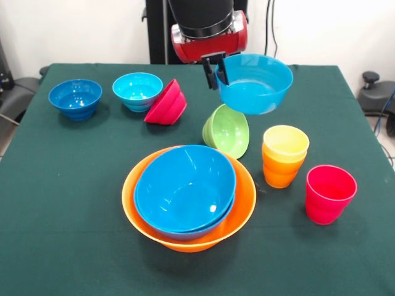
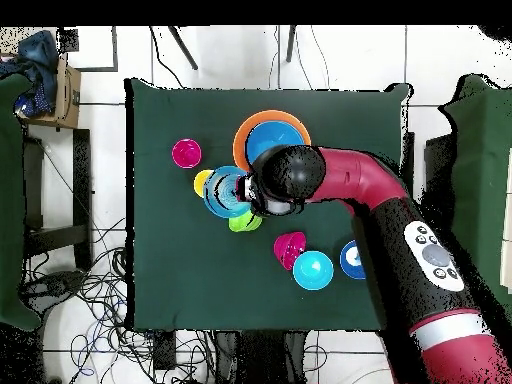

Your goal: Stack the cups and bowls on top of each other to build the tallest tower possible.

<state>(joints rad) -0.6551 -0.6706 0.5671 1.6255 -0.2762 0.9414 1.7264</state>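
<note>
A red-and-black Sawyer arm is carrying a large blue bowl [image 1: 256, 82] above the green-clothed table [image 1: 74, 203] at upper centre of the front view, its gripper [image 1: 215, 71] clamped with the dark fingers pinching the bowl's left rim, one inside and one outside. The bowl is hanging clear of the cloth, tilting slightly, just above a small green bowl [image 1: 227, 130] that is lying on its side at mid-frame.

The tower [image 1: 188, 196] is standing at lower centre and is only beginning: a very large orange bowl [image 1: 244, 206] is serving as base, with what appear to be two large blue bowls nesting inside it, the lower one showing only as a rim. Everything else is waiting. At upper left a dark-blue bowl [image 1: 75, 97] and a light-blue bowl [image 1: 137, 90] are sitting upright, a red bowl [image 1: 166, 103] leaning on its side against the latter. At right, a yellow cup [image 1: 285, 143] is sitting inside an orange cup [image 1: 281, 172], and a red cup [image 1: 329, 193] is standing alone at lower right.

By this reckoning, most of the stacking is remaining: the carried bowl, four small bowls and three cups.
</note>
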